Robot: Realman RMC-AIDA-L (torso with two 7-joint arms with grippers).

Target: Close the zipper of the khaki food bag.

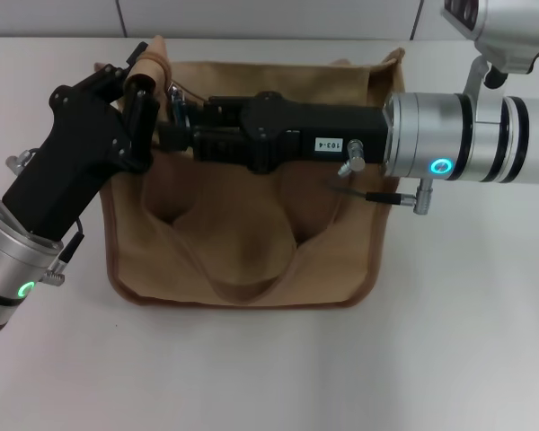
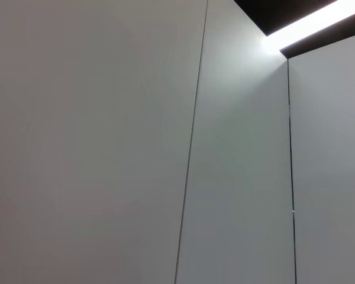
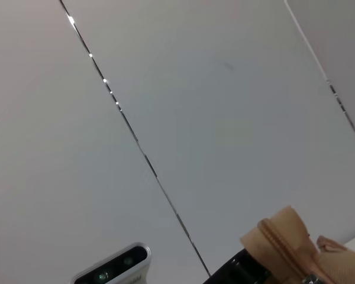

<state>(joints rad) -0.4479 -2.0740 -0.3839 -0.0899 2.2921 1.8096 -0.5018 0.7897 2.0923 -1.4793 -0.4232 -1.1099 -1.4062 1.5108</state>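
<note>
The khaki food bag (image 1: 242, 242) lies flat on the white table, its two looped handles (image 1: 251, 287) pointing toward me. My left gripper (image 1: 146, 85) is shut on the bag's raised far-left top corner (image 1: 153, 56). My right gripper (image 1: 178, 115) reaches across the bag's top from the right and is closing at the small silver slider of the zipper (image 1: 173, 92), close to the left gripper. My right arm hides most of the zipper line. The right wrist view shows the pinched corner with the zipper's end (image 3: 282, 244). The left wrist view shows only wall.
The white table (image 1: 467, 341) runs around the bag on all sides. A grey wall (image 1: 269, 16) stands behind it. My right forearm (image 1: 472, 135) spans the bag's far right side. The left wrist's camera housing (image 3: 112, 269) shows in the right wrist view.
</note>
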